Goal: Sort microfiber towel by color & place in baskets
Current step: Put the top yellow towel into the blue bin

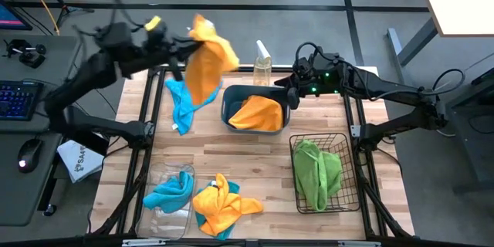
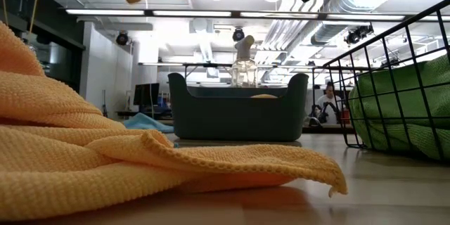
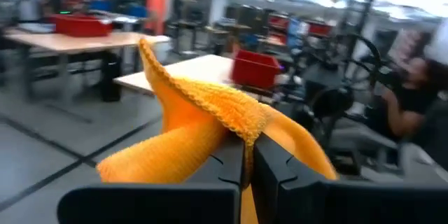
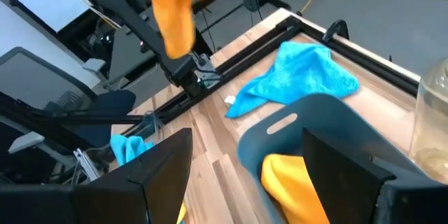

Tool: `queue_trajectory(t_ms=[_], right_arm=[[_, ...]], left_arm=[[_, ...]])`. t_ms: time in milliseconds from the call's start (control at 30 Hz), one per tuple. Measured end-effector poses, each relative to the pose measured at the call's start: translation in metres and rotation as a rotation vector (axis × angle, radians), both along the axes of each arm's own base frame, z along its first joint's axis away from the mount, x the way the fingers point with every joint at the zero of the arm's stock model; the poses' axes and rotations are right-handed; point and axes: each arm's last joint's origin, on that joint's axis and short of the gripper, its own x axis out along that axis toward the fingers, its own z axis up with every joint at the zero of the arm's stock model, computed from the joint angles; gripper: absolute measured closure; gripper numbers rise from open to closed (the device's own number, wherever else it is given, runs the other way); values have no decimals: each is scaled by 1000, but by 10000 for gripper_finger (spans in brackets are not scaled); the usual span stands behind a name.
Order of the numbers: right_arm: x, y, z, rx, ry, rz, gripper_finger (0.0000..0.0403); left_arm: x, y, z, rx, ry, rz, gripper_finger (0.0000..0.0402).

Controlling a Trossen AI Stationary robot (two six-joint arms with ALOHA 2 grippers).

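Left pincer point(image 3: 248, 155): clenched on an orange towel point(image 1: 207, 60), raised above the counter point(image 1: 262, 162).
Orange towel: drapes below the left pincer, beside the teal tub point(image 1: 231, 102).
Right pincer point(image 4: 245, 175): fingers spread wide, apparently empty, well above the teal tub's rim.
Teal tub: holds another orange cloth point(image 1: 258, 113).

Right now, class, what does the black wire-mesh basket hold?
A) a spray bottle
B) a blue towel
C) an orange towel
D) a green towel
D: in the high view a green towel lies inside the black wire-mesh basket, and the low view shows green cloth behind its wires.
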Motion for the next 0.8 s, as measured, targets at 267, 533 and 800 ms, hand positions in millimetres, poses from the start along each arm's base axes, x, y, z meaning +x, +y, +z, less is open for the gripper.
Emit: queue_trajectory(t_ms=[267,533,800], right_arm=[[-3,2,2,-24,-1,14,139],[-26,8,20,-71,-65,18,139],[-42,10,24,-90,-47,-44,139]], left_arm=[[70,16,-46,-33,68,-195,401],[92,19,-108,-123,-81,-271,401],[86,18,-190,-275,-38,-184,401]])
